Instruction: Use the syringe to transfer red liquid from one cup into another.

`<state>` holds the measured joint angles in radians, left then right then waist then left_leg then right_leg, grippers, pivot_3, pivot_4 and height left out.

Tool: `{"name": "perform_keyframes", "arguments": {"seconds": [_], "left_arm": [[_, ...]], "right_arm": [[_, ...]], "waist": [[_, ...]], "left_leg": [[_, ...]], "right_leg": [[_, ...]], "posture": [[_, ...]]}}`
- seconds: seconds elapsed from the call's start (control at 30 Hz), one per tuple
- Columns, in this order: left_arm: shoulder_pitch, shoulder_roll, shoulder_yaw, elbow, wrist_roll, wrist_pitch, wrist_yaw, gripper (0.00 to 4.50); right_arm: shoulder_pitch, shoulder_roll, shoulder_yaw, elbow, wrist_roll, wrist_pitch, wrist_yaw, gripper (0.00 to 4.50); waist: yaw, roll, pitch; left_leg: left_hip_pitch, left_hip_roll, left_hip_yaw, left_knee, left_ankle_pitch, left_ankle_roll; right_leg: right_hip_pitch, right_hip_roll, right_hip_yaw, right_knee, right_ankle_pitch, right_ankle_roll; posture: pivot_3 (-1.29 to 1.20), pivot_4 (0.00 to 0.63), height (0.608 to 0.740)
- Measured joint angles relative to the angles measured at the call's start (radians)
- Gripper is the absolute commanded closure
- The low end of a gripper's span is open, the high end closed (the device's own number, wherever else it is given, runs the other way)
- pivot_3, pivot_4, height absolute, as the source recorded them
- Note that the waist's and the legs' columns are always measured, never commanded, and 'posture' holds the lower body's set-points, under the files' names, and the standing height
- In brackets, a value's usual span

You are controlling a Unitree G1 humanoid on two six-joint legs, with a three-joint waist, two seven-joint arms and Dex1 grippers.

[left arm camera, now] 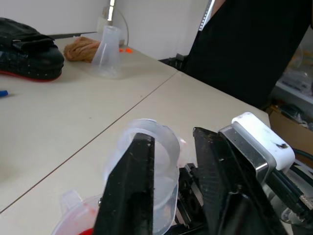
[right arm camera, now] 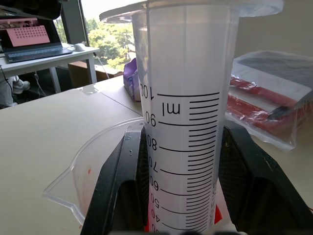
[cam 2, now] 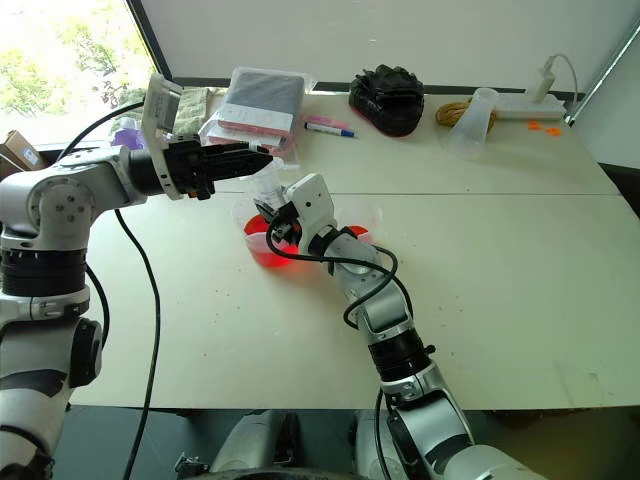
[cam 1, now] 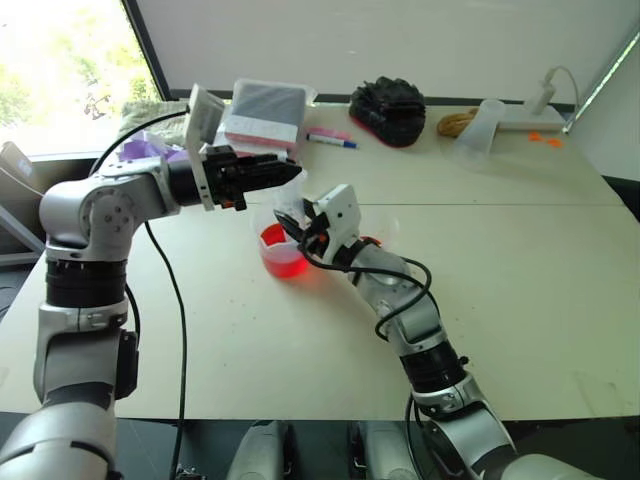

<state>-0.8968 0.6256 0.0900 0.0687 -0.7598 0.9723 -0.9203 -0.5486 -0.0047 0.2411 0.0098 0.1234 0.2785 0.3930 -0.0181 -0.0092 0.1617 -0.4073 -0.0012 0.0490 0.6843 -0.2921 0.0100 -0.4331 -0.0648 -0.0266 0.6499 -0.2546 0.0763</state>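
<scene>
A pale desk (cam 1: 520, 300) carries everything, with a window at its far left corner and a white wall behind. Taking the big cup (cam 1: 282, 250) of red liquid (cam 1: 283, 262) as my landmark: far behind it lie a packet (cam 1: 265, 112), a pen (cam 1: 331, 140), a black glove (cam 1: 390, 108) and a frosted beaker (cam 1: 480, 128). To its right is a second cup with red liquid; toward me the desk is bare, with free space out to the edges. My right pincer (right arm camera: 183, 196) is clamped on the syringe (right arm camera: 188, 117), upright over the cup. My left arm reaches in level from the left; its pincer (cam 1: 285, 172) is open near the plunger top (left arm camera: 146, 147) above the cup.
</scene>
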Motion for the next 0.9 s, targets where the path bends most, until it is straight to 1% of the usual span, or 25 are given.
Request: {"name": "perform_keyframes", "arguments": {"seconds": [0.47,0.9], "left_arm": [[-0.002,-0.004,0.002,0.004,0.01,0.0,0.003,4.46],[-0.065,-0.013,0.0,0.055,0.01,0.0,0.007,4.46]], "right_arm": [[0.001,0.003,0.001,0.0,0.001,0.002,0.0,3.16],[-0.004,0.027,-0.019,-0.012,0.013,0.004,-0.009,3.16]], "waist": [[0.0,0.0,0.0],[0.0,0.0,0.0]], "left_leg": [[0.0,0.0,0.0,0.0,0.0,0.0],[0.0,0.0,0.0,0.0,0.0,0.0]], "right_leg": [[0.0,0.0,0.0,0.0,0.0,0.0],[0.0,0.0,0.0,0.0,0.0,0.0]], "posture": [[0.0,0.15,0.74],[0.0,0.15,0.74]]}}
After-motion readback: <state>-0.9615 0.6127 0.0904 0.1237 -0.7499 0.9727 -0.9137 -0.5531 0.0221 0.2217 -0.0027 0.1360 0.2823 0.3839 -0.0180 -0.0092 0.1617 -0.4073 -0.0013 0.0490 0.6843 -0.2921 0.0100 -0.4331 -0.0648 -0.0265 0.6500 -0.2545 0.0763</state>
